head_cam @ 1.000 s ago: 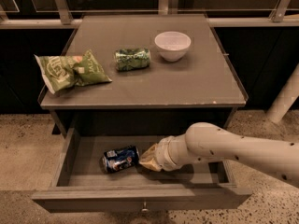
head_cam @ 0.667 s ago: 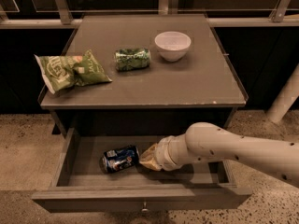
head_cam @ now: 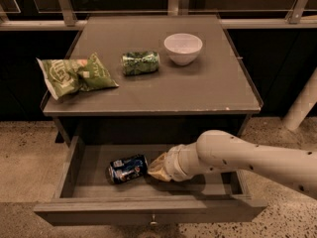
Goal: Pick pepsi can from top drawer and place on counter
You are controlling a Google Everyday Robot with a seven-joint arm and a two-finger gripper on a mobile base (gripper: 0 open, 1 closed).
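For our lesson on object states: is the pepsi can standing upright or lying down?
Lying down. The pepsi can rests on its side on the top drawer floor, with the hand close beside it.

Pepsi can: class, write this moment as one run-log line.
gripper: in top drawer, next to pepsi can | pepsi can: on its side | counter: can not yet placed

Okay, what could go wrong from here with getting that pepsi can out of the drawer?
The pepsi can lies on its side in the top drawer, so the gripper beside it might nudge it rolling. Lifting out, the arm could clip the counter edge overhead. On top, the green can and bowl could get knocked.
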